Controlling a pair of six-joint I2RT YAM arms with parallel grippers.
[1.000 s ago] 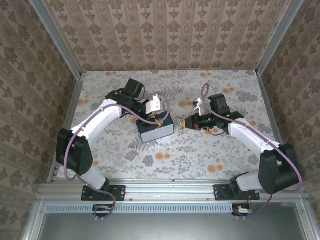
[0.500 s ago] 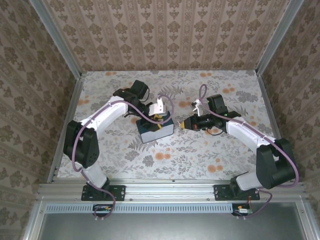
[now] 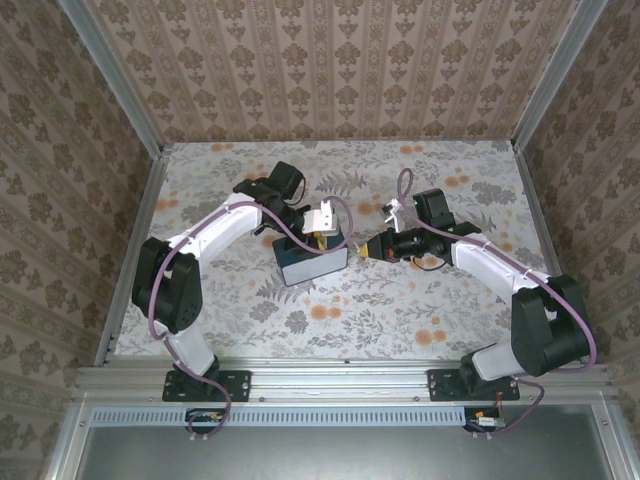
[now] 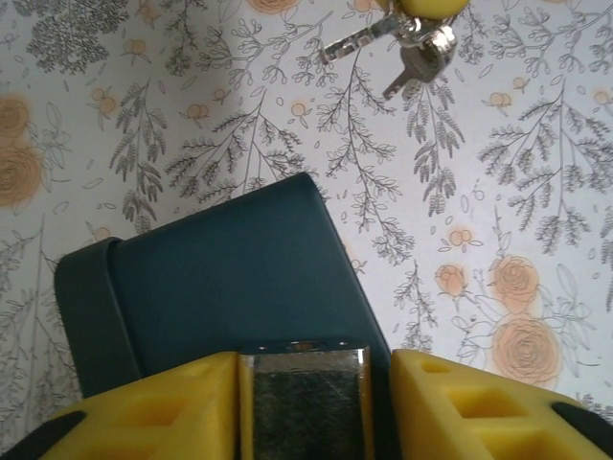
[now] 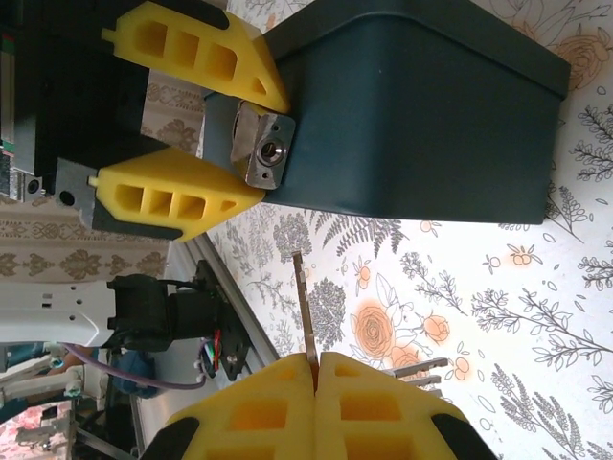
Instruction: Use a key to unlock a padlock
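The small silver padlock (image 4: 304, 407) stands at the top edge of the dark-blue box (image 4: 220, 278), its keyhole end (image 5: 266, 149) turned towards the right arm. My left gripper (image 4: 314, 359) straddles the padlock. One yellow pad (image 4: 192, 398) touches its side, and the other pad (image 4: 450, 402) stands a thin gap away. My right gripper (image 5: 316, 362) is shut on the key (image 5: 303, 307). The key's thin blade sticks out towards the padlock, a short way from it. From above, the left gripper (image 3: 318, 232) sits on the box (image 3: 312, 264) and the right gripper (image 3: 368, 247) is just to the right of it.
Spare keys (image 5: 421, 372) hang on a ring below the right gripper's fingers, over the flowered tabletop (image 3: 400, 310). Papered walls close in the table's back and sides. A metal rail (image 3: 340, 372) runs along the near edge.
My left gripper has moved onto the box's right end and narrowed its jaws round the padlock. The right gripper with the key has held still.
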